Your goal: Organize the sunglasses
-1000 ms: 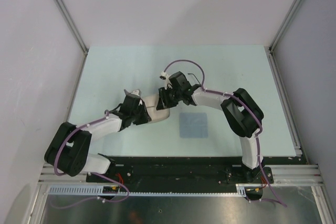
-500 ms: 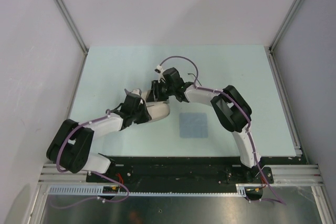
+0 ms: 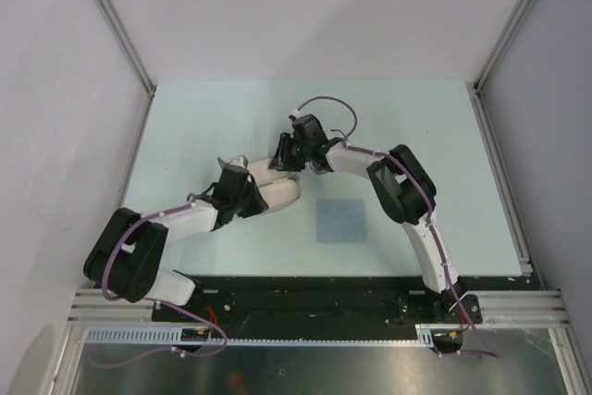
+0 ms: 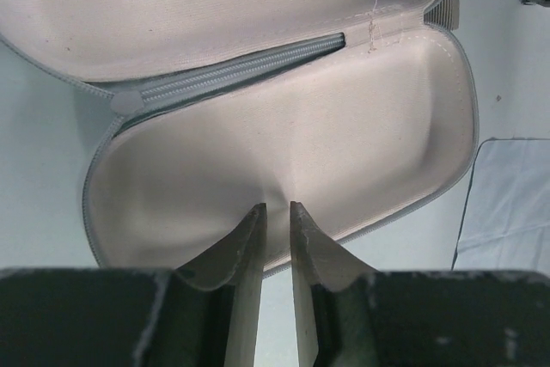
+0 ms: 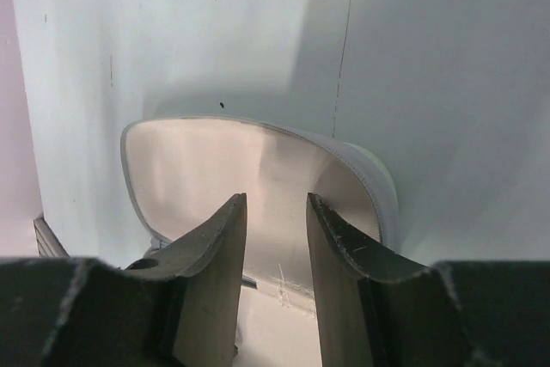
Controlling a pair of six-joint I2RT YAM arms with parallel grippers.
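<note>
Open beige case (image 3: pixel 277 193) near table (image 3: pixel 203 127) centre, lid (image 5: pixel 215 161) tipped toward far edge. Left gripper (image 4: pixel 277 208): nearly closed, pinching case's near rim, lining puckered at tips. Right gripper (image 5: pixel 275 204): about half spread over lid's inner face, nothing clamped. Blue cloth (image 3: pixel 340 219) flat just right of case, toward near edge. Can't spot sunglasses in any view; both wrists crowding case, blocking top view.

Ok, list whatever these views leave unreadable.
- Sunglasses: seen in no view; in the top view the arms cover the table around the case.
- Case lid: right wrist view, lower part behind the right claw.
- Cloth: left wrist view, cut off by the right edge.
</note>
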